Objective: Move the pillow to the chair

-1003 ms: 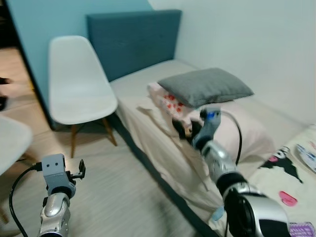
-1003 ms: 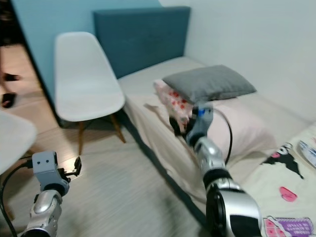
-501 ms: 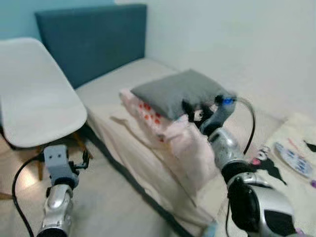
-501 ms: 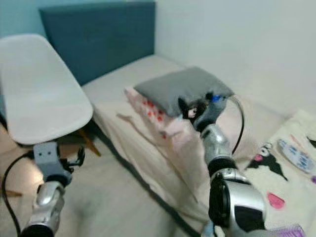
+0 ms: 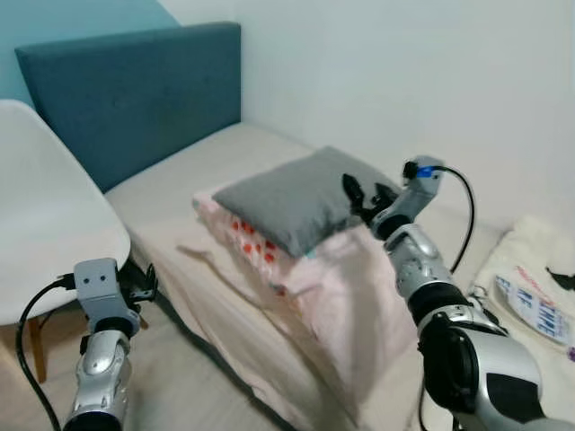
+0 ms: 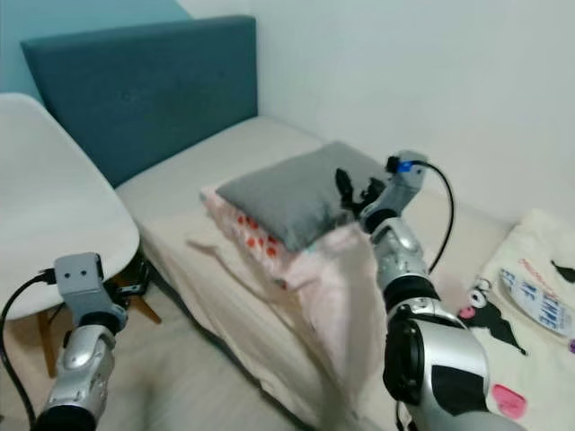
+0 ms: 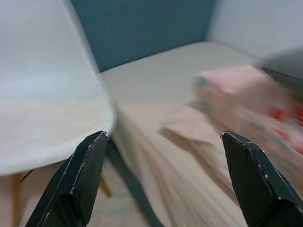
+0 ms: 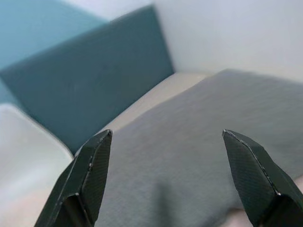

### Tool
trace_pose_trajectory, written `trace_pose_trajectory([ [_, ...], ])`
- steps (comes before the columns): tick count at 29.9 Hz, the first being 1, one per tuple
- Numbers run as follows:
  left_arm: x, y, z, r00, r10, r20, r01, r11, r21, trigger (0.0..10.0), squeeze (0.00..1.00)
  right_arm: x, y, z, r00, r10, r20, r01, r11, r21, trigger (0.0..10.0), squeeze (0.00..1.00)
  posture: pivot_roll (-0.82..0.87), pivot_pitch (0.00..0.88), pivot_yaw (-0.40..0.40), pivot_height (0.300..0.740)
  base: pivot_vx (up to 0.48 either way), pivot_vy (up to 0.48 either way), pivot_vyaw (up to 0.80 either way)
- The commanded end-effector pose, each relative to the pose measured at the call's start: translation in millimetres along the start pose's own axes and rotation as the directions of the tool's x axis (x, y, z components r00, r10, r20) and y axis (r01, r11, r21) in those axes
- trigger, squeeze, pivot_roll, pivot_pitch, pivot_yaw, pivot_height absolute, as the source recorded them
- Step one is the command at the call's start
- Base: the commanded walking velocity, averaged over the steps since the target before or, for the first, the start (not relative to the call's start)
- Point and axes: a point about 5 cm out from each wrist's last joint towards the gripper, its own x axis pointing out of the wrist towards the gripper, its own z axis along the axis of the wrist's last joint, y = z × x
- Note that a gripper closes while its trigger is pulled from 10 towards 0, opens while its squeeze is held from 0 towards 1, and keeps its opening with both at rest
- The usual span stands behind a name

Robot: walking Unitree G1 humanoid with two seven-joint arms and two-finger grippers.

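At your far left sits the white chair [image 5: 45,224], with your left gripper [image 7: 161,179] low beside it, fingers spread wide. Further right, the grey pillow [image 5: 292,196] lies on the bed [image 5: 180,180] atop pink bedding [image 5: 332,278]. Your right gripper [image 5: 367,196] hovers at its right edge, fingers wide apart.

We see a beige bed [image 5: 180,189] against a teal headboard [image 5: 126,90], bearing a pink folded blanket [image 5: 346,278], a cartoon-print throw [image 5: 530,301] and, topping the blanket, a grey pillow [image 5: 292,197]
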Motion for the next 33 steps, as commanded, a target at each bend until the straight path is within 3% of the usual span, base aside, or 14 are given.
trace_pose_trajectory([
  [1, -2.8, -0.7, -3.7, 1.000, 0.001, -0.023, -0.001, 1.000, -0.001, 10.0, 0.00, -7.2, -14.5, -11.0, 0.995, -0.071, -0.068, 0.071, 0.997, 0.002, 10.0, 0.00, 0.01, 0.000, -0.097, 0.740, 0.330, 0.000, 0.00],
  [9, -6.1, 5.1, -4.4, 0.999, 0.014, -0.030, -0.014, 1.000, 0.013, 10.0, 0.00, -23.7, -31.8, -46.1, 0.932, -0.212, -0.293, 0.199, 0.977, -0.077, 10.0, 0.00, 0.01, 0.000, -0.097, 0.740, 0.326, 0.000, 0.00],
  [11, -6.4, 6.1, -3.4, 0.999, 0.020, -0.028, -0.019, 1.000, 0.020, 10.0, 0.00, -29.1, -38.6, -51.6, 0.913, -0.247, -0.324, 0.267, 0.964, 0.018, 10.0, 0.00, 0.01, 0.000, -0.094, 0.740, 0.144, 0.000, 0.00],
  [12, -6.4, 6.1, -3.4, 0.999, 0.020, -0.028, -0.019, 1.000, 0.020, 10.0, 0.00, -29.1, -38.6, -51.6, 0.913, -0.247, -0.324, 0.267, 0.964, 0.018, 10.0, 0.00, 0.01, 0.000, -0.094, 0.740, 0.000, 0.000, 0.00],
  [14, -8.3, 6.6, -1.9, 1.000, 0.022, -0.022, -0.021, 0.999, 0.038, 10.0, 0.00, -27.7, -32.6, -53.3, 0.935, -0.174, -0.308, 0.247, 0.945, 0.214, 10.0, 0.00, 0.01, 0.000, -0.087, 0.740, 0.000, 0.000, 0.00],
  [15, -8.3, 6.6, -1.9, 1.000, 0.022, -0.022, -0.021, 0.999, 0.038, 10.0, 0.00, -27.7, -32.6, -53.3, 0.935, -0.174, -0.308, 0.247, 0.945, 0.214, 10.0, 0.00, 0.01, 0.000, -0.087, 0.740, 0.000, 0.000, 0.00],
  [16, -10.0, 5.4, -0.8, 1.000, 0.014, -0.017, -0.013, 0.998, 0.059, 10.0, 0.00, -26.2, -23.0, -57.7, 0.949, -0.090, -0.304, 0.196, 0.920, 0.340, 10.0, 0.00, 0.01, 0.000, -0.082, 0.740, 0.000, 0.000, 0.00],
  [21, -11.0, 4.2, 1.6, 1.000, 0.004, -0.008, -0.003, 0.997, 0.071, 10.0, 0.00, -27.8, -15.6, -67.2, 0.938, -0.042, -0.345, 0.179, 0.910, 0.375, 10.0, 0.00, 0.01, 0.000, -0.080, 0.740, 0.000, 0.000, 0.00],
  [24, -13.0, 4.1, 5.8, 1.000, -0.005, 0.004, 0.005, 0.997, 0.081, 10.0, 0.00, -34.8, -18.1, -80.9, 0.895, -0.102, -0.434, 0.273, 0.895, 0.353, 10.0, 0.00, 0.01, 0.000, -0.077, 0.740, 0.000, 0.000, 0.00],
  [26, -13.0, 4.1, 5.8, 1.000, -0.005, 0.004, 0.005, 0.997, 0.081, 10.0, 0.00, -34.8, -18.1, -80.9, 0.895, -0.102, -0.434, 0.273, 0.895, 0.353, 10.0, 0.00, 0.01, 0.000, -0.077, 0.740, 0.000, 0.000, 0.00],
  [28, -18.5, 3.9, 11.0, 1.000, -0.024, 0.019, 0.022, 0.995, 0.097, 10.0, 0.00, -39.1, -21.2, -87.4, 0.875, -0.153, -0.459, 0.354, 0.850, 0.391, 10.0, 0.00, 0.02, 0.002, -0.071, 0.740, 0.000, 0.000, 0.00],
  [30, -22.8, 3.9, 13.5, 0.999, -0.036, 0.025, 0.033, 0.993, 0.110, 10.0, 0.00, -39.9, -20.9, -89.2, 0.876, -0.159, -0.456, 0.366, 0.834, 0.413, 10.0, 0.00, 0.04, 0.021, -0.073, 0.740, 0.000, 0.000, 0.00],
  [31, -26.7, 4.3, 16.7, 0.998, -0.045, 0.033, 0.041, 0.991, 0.125, 10.0, 0.00, -39.8, -18.6, -91.0, 0.877, -0.156, -0.454, 0.369, 0.825, 0.429, 0.0, 0.00, 0.05, 0.035, -0.074, 0.740, 0.000, 0.000, 0.00],
  [33, -29.7, 4.9, 20.0, 0.998, -0.049, 0.040, 0.044, 0.990, 0.135, 10.0, 0.00, -39.4, -16.5, -92.1, 0.880, -0.148, -0.452, 0.365, 0.820, 0.441, 0.0, 0.00, 0.05, 0.042, -0.076, 0.740, 0.000, 0.000, 0.00],
])
